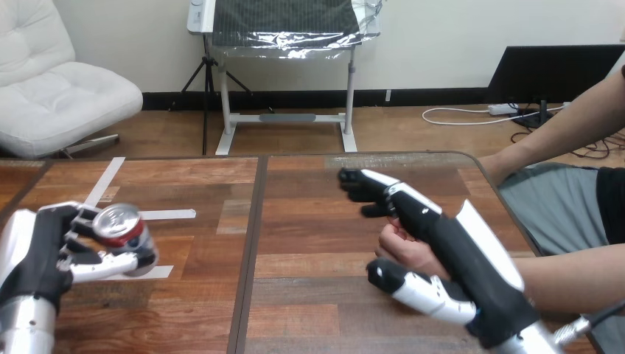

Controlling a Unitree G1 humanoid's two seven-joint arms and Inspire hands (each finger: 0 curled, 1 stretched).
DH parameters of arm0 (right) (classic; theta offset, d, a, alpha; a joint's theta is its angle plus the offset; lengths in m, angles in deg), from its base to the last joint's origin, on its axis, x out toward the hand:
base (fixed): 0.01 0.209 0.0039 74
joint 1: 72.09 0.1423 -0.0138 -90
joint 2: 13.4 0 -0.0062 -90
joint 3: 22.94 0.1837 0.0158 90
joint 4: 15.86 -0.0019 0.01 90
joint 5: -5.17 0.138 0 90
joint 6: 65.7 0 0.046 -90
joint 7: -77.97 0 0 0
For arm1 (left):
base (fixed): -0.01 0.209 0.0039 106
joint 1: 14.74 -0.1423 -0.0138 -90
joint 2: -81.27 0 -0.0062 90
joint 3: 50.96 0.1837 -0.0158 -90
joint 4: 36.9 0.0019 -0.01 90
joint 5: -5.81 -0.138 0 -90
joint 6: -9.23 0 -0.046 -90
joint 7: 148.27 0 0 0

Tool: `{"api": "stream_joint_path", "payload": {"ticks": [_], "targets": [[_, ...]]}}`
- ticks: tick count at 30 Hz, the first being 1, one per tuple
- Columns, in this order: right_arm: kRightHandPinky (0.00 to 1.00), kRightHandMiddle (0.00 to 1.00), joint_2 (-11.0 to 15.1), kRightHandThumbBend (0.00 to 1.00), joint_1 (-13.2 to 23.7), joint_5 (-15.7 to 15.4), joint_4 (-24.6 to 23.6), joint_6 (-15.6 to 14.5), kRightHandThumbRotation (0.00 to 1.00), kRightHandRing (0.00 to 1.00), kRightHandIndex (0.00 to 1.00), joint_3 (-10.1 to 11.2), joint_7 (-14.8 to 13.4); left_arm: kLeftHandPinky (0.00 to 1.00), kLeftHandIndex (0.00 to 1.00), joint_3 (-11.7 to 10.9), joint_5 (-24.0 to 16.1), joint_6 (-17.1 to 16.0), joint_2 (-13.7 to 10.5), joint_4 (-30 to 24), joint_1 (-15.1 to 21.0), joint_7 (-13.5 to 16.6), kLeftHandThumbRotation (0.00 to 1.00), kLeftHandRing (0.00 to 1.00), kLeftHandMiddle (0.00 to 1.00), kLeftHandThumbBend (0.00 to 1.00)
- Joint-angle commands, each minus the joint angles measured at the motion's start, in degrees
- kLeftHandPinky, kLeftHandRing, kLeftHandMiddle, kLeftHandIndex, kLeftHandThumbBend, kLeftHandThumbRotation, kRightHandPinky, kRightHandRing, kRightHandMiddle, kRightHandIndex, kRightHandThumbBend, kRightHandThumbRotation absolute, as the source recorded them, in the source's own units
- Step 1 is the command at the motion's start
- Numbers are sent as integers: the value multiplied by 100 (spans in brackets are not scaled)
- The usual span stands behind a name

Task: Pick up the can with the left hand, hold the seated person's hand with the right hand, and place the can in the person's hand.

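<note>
My left hand [40,258] is at the table's near left, shut on a can [125,230] with a silver top and a red and blue side. The can tilts in my fingers, its top towards me. Right of the middle, my right hand [449,243] lies over the person's hand [404,251], whose forearm comes in from the right. My fingers [368,188] stretch almost straight past that hand, and my thumb [413,289] sits on its near side. The person's hand shows in the gap between them, loosely curled. The can and the person's hand are far apart.
The wooden table [309,221] has a dark seam down its middle and white tape strips [166,214] on its left half. The person's other arm [567,122] reaches over the far right corner. The table's right edge runs to the right of my right hand.
</note>
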Motion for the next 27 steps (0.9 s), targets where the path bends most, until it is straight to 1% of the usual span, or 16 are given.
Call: {"api": "stream_joint_path", "payload": {"ticks": [1,4,9,15,18,22,27], "targets": [[79,86,160,82,727,-155,324,140,82,84,86,307,-236,30,45,-73,-9,-10,-81,-732,310,-103,0,34,40,71],[78,87,262,83,898,-253,500,166,82,85,86,369,-292,29,45,-59,-15,-42,-78,-799,315,-181,0,33,39,71],[78,87,412,87,1139,-385,727,175,84,85,86,453,-373,29,45,-40,16,-16,-69,-954,318,-345,0,33,39,71],[80,88,637,92,1454,-465,1036,244,85,86,87,533,-396,28,44,-2,-14,155,-27,-1212,323,-507,0,32,38,70],[82,88,755,93,1621,-538,1208,288,85,87,88,576,-415,27,44,15,5,144,11,-1271,342,-561,0,32,38,71],[83,89,953,94,1843,-744,1407,310,85,88,88,627,-479,27,44,41,46,138,61,-1387,357,-640,0,31,38,72],[83,89,1132,93,2050,-840,1613,279,84,89,88,652,-508,26,43,76,67,202,109,-1511,382,-730,0,31,37,72]]}}
